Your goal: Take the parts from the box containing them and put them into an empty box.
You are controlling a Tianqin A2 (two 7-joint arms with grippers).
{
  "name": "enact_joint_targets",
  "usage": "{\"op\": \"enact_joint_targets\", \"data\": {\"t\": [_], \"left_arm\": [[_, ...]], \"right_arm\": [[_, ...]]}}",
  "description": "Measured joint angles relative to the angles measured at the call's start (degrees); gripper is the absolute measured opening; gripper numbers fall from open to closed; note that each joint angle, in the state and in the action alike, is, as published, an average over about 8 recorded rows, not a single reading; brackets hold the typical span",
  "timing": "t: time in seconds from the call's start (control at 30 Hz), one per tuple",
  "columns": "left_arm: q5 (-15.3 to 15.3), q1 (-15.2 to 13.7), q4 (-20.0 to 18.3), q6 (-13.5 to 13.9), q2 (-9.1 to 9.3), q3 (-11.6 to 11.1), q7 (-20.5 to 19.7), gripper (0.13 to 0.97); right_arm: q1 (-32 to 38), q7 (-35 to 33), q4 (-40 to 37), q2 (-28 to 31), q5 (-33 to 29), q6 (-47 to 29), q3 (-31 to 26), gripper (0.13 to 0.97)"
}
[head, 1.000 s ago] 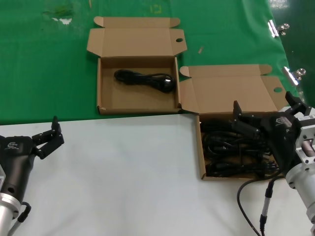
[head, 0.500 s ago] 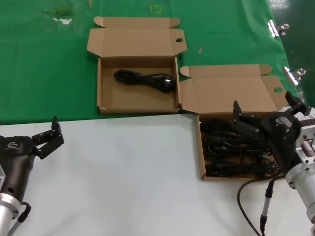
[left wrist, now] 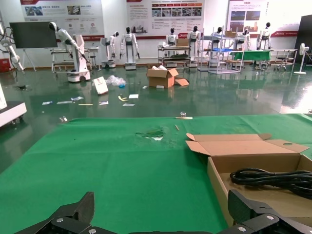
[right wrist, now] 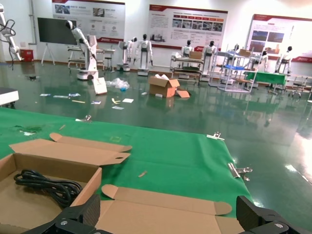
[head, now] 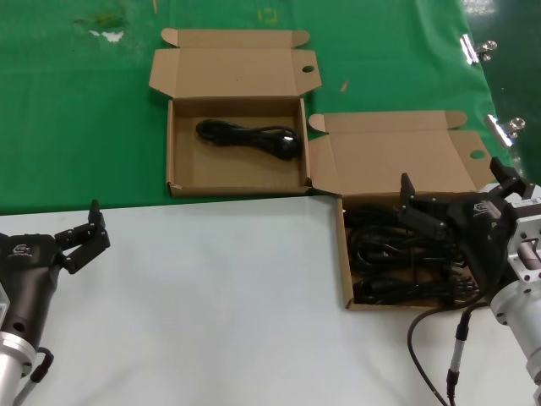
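The box containing the parts (head: 346, 254) lies at the near right, its lid (head: 397, 161) folded back, with several black power cords (head: 397, 258) piled inside. My right gripper (head: 452, 182) hovers over this box, open, holding nothing; in its wrist view the right gripper (right wrist: 170, 214) spans the lid (right wrist: 161, 197). The other box (head: 172, 144) sits farther back on the green mat and holds one cord (head: 249, 135), also seen as the cord (right wrist: 48, 185) and the cord (left wrist: 273, 176). My left gripper (head: 83, 235) rests open and empty at the near left, its fingers apart in its own view (left wrist: 163, 207).
A green mat (head: 76, 110) covers the far half of the table and a white surface (head: 211, 304) the near half. Metal clips (head: 478, 49) lie at the mat's right edge. A black cable (head: 431, 338) trails from my right arm near the front.
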Motion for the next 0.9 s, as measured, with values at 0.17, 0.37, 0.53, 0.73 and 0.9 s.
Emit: {"op": "enact_joint_targets", "data": {"t": [0.17,0.37,0.53,0.73,0.9], "left_arm": [[0.0,0.0,0.0,0.0,0.0,0.0,0.0,0.966],[0.0,0.0,0.0,0.0,0.0,0.0,0.0,0.966],[0.0,0.0,0.0,0.0,0.0,0.0,0.0,0.966],[0.0,0.0,0.0,0.0,0.0,0.0,0.0,0.966],[0.0,0.0,0.0,0.0,0.0,0.0,0.0,0.966]], "right_arm": [[0.0,0.0,0.0,0.0,0.0,0.0,0.0,0.966],[0.0,0.0,0.0,0.0,0.0,0.0,0.0,0.966],[0.0,0.0,0.0,0.0,0.0,0.0,0.0,0.966],[0.0,0.0,0.0,0.0,0.0,0.0,0.0,0.966],[0.0,0.0,0.0,0.0,0.0,0.0,0.0,0.966]]}}
